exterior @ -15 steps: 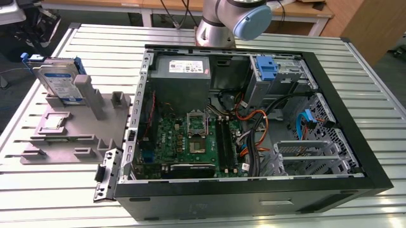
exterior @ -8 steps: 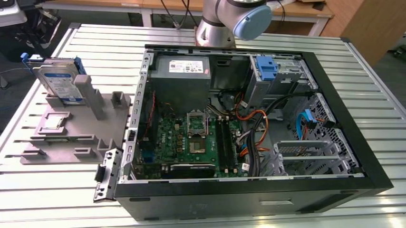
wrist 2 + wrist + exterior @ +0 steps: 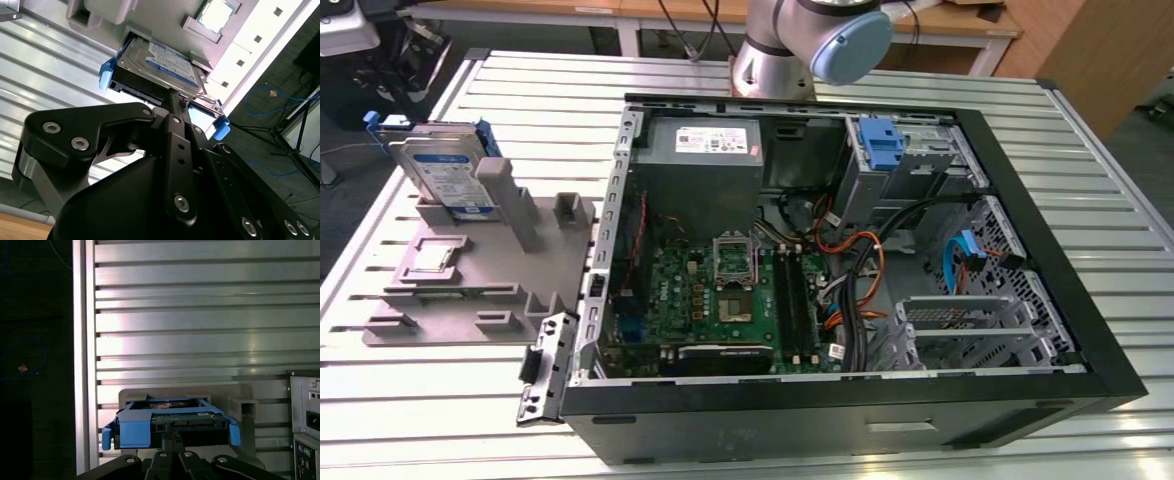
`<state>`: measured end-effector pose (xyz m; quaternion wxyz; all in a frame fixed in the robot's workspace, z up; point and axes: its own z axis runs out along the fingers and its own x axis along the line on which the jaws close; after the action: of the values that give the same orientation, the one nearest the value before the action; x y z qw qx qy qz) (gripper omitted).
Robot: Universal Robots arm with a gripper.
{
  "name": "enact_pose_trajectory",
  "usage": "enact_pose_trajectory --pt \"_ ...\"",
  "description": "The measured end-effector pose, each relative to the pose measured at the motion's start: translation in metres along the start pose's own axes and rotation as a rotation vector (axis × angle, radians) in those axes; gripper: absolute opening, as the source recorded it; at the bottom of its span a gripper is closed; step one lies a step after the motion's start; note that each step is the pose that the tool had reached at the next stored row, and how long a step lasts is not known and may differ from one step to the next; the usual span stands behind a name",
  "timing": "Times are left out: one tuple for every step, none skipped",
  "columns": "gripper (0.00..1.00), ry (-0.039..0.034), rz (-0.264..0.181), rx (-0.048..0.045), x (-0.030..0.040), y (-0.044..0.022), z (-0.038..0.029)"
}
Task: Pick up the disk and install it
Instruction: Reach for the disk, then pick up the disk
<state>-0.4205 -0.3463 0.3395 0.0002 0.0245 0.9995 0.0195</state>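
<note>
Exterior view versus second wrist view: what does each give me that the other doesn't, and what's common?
Exterior view: the open computer case, its motherboard and the arm's base. Second wrist view: the shut claw in the foreground, and blue cables on the dark floor beyond the table's edge. Shared: the disk propped in the grey fixture on the ribbed metal table.

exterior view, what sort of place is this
Most likely a robotics lab or test bench, not a repair shop: an open computer case lies on a slatted aluminium table, a robot arm rises beyond it, and a grey fixture beside it props up the disk.
</note>
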Motion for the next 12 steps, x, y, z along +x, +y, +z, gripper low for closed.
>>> enact_pose_trajectory --pt "0.1 0.0 0.0 0.0 -0.0001 0.0 0.0003" --pt "0.1 0.0001 0.0 0.0 -0.0001 0.0 0.0005" --pt "0.1 0.0002 0.0 0.0001 -0.0001 0.0 0.0005" --pt "0.1 0.0002 0.0 0.0001 -0.0001 0.0 0.0005" --pt "0.1 0.0001 0.0 0.0001 -0.0001 -0.0001 0.0009" --pt "0.1 0.0001 0.0 0.0001 -0.0001 -0.0001 0.0011" --pt "0.1 0.0001 0.0 0.0001 -0.0001 -0.0001 0.0011" --pt "0.1 0.0001 0.0 0.0 -0.0001 -0.0001 0.0011" --pt "0.1 0.0001 0.0 0.0001 -0.0001 -0.0001 0.0012" --pt "0.1 0.0001 0.0 0.0 -0.0001 -0.0001 0.0012" --pt "0.1 0.0001 0.0 0.0 -0.0001 -0.0001 0.0012" --pt "0.1 0.0001 0.0 0.0001 -0.0001 -0.0001 0.0012"
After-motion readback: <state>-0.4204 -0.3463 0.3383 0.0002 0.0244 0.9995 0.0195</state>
